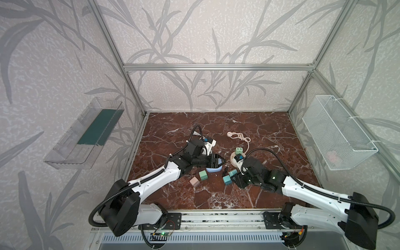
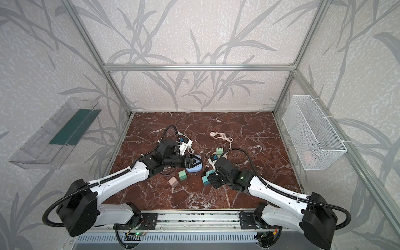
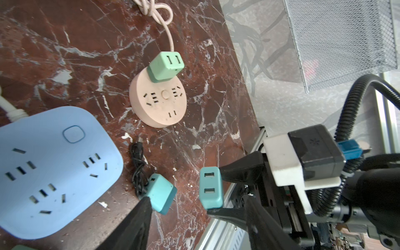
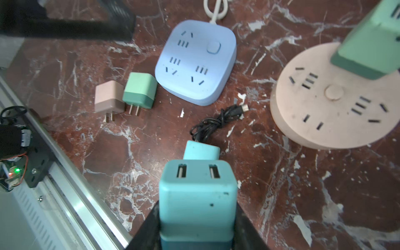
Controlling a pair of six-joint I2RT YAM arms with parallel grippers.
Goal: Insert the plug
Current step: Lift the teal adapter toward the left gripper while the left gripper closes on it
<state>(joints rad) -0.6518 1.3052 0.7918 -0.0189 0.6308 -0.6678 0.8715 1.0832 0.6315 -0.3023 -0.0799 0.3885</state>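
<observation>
Both of my arms are reaching forward and angling inward, wrists low. My left arm (image 1: pixel 155 179) is pointing the left gripper (image 1: pixel 217 162) toward the middle, jaws standing apart with nothing between them. My right arm (image 1: pixel 307 190) is facing it. The right gripper (image 3: pixel 216 191) is clamping the teal plug (image 4: pixel 198 194), near the left gripper but not touching it.

2 overhead, 2 close wrist views

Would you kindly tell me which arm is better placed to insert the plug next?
Right. The right claw holds the teal plug, close to both the blue power strip and the pink round socket; the left claw hangs empty over that strip.
</observation>
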